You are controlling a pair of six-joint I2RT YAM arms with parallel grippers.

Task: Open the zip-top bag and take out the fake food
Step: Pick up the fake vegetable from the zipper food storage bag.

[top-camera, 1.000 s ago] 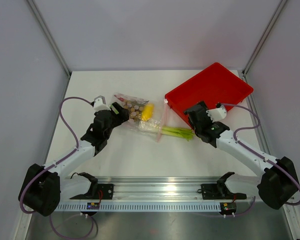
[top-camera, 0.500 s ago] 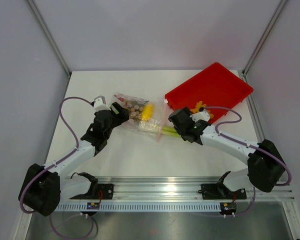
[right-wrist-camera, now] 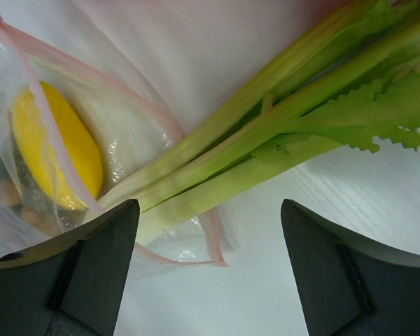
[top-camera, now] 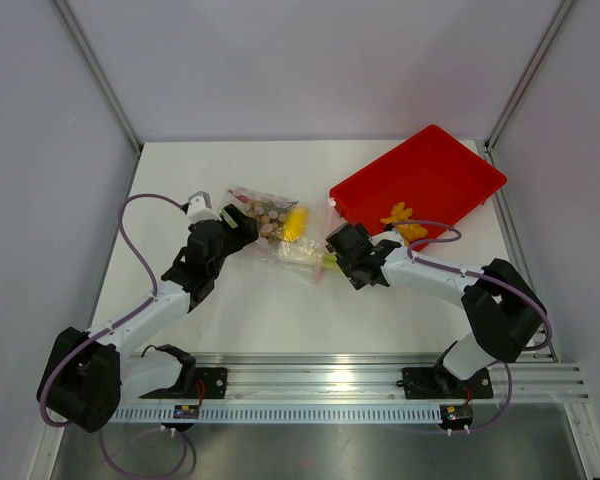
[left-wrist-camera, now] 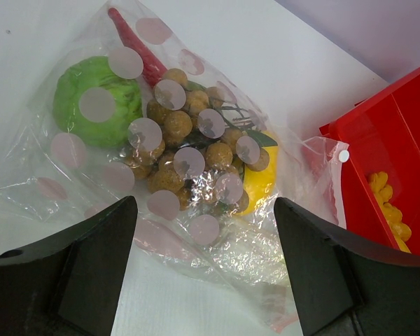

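Out across the wide white worktop (top-camera: 280,320), and straight to the far right corner: a red rectangular plastic tray (top-camera: 460,165), already holding a small cluster of yellow-orange plastic toy pieces (top-camera: 402,216) by its near edge. So, part of the job done, by the look of it.

Now to the middle of the worktop, a touch towards the far edge: the clear crinkly zip-top bag with the pink-red zip strip (left-wrist-camera: 70,182), lying flat, mouth turned toward the tray and apparently open. Left gripper (left-wrist-camera: 203,269) poised just over the bag's near-left end, jaws spread wide, nothing between them. Right gripper (right-wrist-camera: 206,273) down low at the mouth side, jaws equally wide, framing but not clasping the long pale-green plastic celery stalk (right-wrist-camera: 266,133).

Half in, half out, that celery: base inside the loop of the zip strip, leafy end out on the bare worktop toward the tray. Looks the likeliest thing to come out next.

Left inside: a bumpy green round toy fruit (left-wrist-camera: 94,98) at the closed end, a smooth yellow oval toy piece (right-wrist-camera: 56,150) just inside the mouth, and a heap of small tan toy balls (left-wrist-camera: 189,150) between them. One small haul out, then, and most of the load yet to go.
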